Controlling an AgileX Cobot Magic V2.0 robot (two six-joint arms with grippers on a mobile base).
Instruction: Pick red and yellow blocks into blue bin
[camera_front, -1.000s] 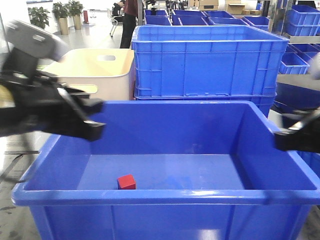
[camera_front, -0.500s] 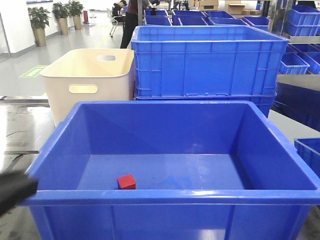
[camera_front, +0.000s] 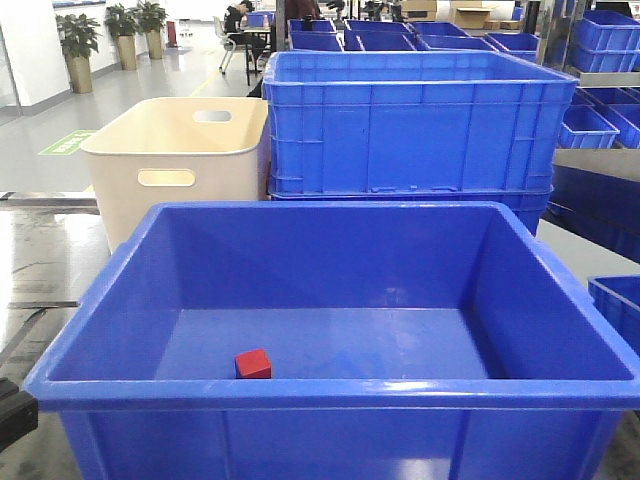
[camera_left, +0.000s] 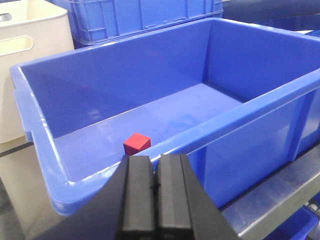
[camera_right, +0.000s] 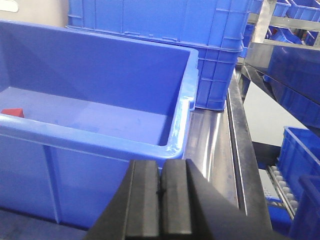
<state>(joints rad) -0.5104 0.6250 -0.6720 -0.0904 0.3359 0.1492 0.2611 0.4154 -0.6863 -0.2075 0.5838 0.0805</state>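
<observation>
the red cube (camera_front: 253, 364) lies on the floor of the blue bin (camera_front: 330, 392), close to the front wall and left of the middle, resting flat on one face. the front view shows bare blue floor all around it. the bin itself is a wide glossy tub with sloping walls and a rolled rim, and it stands on a grey metal table (camera_right: 212, 150).

the left gripper (camera_left: 155, 160) hangs outside the bin, just in front of its near rim and well left of the cube. its black jaws are pressed together with nothing between them. the right gripper (camera_right: 160, 165) is also outside the bin, low beside the front right corner. its jaws are likewise closed tight on nothing. from the right wrist only a corner of the cube shows at the left edge of the view.

a dark block at the lower left edge of the front view sits beside the bin; what it is cannot be told.

behind the bin, a beige tub (camera_front: 170, 150) with oval handle holes stands on the left, and a ribbed blue crate (camera_front: 420, 130) stands just beside it on the right. more blue crates (camera_front: 600, 40) fill the far right, and potted plants (camera_front: 78, 35) stand well back on the hall floor.
</observation>
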